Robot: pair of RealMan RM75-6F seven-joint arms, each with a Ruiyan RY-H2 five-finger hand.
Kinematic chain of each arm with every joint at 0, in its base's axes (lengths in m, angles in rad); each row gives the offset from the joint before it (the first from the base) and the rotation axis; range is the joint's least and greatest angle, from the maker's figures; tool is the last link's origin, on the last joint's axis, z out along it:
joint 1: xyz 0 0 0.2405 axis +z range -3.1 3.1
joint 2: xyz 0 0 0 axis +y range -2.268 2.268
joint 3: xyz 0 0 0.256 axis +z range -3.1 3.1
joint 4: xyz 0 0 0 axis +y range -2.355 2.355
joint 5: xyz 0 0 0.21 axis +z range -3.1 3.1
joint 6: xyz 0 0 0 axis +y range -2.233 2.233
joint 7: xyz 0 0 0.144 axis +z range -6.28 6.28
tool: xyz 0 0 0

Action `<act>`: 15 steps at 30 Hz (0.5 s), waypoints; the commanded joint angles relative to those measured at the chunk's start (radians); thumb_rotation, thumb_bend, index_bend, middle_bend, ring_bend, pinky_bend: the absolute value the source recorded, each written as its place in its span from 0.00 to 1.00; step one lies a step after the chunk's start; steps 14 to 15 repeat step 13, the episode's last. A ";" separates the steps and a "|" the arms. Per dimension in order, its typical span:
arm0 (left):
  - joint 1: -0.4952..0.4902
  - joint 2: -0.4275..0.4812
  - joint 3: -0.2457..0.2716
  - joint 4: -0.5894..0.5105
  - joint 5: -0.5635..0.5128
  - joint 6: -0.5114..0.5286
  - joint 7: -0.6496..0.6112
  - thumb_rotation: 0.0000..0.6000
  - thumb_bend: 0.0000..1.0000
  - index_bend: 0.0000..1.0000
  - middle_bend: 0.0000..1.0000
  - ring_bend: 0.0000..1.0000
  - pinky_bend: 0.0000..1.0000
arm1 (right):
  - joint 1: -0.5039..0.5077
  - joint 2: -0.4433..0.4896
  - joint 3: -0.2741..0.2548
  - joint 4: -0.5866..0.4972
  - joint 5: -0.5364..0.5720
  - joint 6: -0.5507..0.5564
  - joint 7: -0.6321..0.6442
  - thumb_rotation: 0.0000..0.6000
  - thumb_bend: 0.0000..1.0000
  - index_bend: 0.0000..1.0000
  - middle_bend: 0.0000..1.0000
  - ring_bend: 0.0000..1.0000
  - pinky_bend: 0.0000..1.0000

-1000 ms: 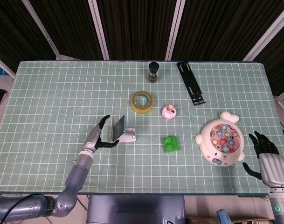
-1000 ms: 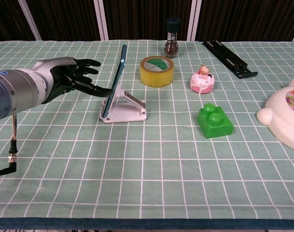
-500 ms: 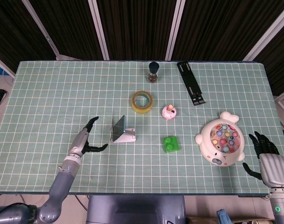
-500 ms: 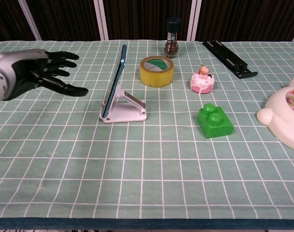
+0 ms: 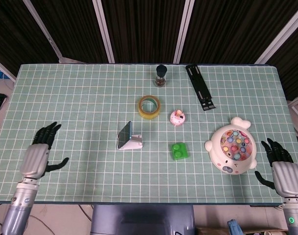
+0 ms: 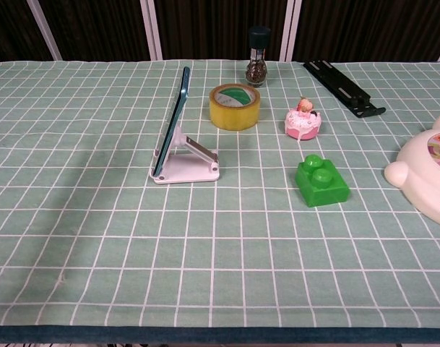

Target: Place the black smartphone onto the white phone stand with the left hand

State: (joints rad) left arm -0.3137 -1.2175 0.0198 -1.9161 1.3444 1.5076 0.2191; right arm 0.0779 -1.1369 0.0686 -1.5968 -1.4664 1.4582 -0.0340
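- I see the phone (image 6: 173,119) sitting on the stand (image 6: 187,163). It leans back on it, tilted, with its bottom edge in the stand's front lip.
- From the head view, the phone (image 5: 125,133) and stand (image 5: 133,143) are near the middle of the table (image 5: 65,98), a bit to the left.
- My left hand (image 5: 35,157) is well apart from the phone, near the table's front left edge. Its fingers are spread apart and it holds nothing. Only the head view shows it.
- My right hand (image 5: 284,174) is at the front right edge of the table. Its fingers are spread too, and it holds nothing. It is just beside the toy, not touching it as far as I can tell.
- A yellow tape roll (image 6: 235,106) lies flat behind the stand, a little to the right.
- A small pink cake (image 6: 303,121) sits to the right of the tape.
- A green block (image 6: 321,181) is in front of the cake, closer to me.
- A pepper mill (image 6: 256,66) with a black top stands upright at the back, behind the tape.
- A black bar (image 6: 343,87) lies flat at the back right.
- A white round toy (image 5: 233,151) with many colored buttons sits on the right side. The chest view shows only its left part, cut off by the edge.
- The table has a green cloth with white grid lines.
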 commanded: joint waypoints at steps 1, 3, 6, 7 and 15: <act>0.115 0.041 0.092 0.180 0.126 0.127 0.001 1.00 0.16 0.00 0.00 0.00 0.00 | -0.001 0.000 0.000 -0.001 0.000 0.001 -0.001 1.00 0.36 0.06 0.00 0.00 0.15; 0.144 0.026 0.098 0.252 0.147 0.157 -0.012 1.00 0.15 0.00 0.00 0.00 0.00 | -0.001 0.000 -0.001 -0.001 -0.002 0.003 -0.002 1.00 0.36 0.06 0.00 0.00 0.15; 0.174 0.006 0.098 0.344 0.176 0.196 -0.026 1.00 0.15 0.00 0.00 0.00 0.00 | -0.002 -0.001 -0.001 -0.001 -0.004 0.004 -0.002 1.00 0.36 0.06 0.00 0.00 0.15; 0.183 -0.002 0.097 0.371 0.184 0.206 -0.031 1.00 0.15 0.00 0.00 0.00 0.00 | -0.002 -0.001 -0.001 -0.001 -0.005 0.005 -0.001 1.00 0.36 0.06 0.00 0.00 0.15; 0.203 -0.015 0.081 0.403 0.191 0.204 -0.056 1.00 0.15 0.00 0.00 0.00 0.00 | -0.004 -0.001 -0.002 0.002 -0.008 0.008 0.005 1.00 0.36 0.06 0.00 0.00 0.15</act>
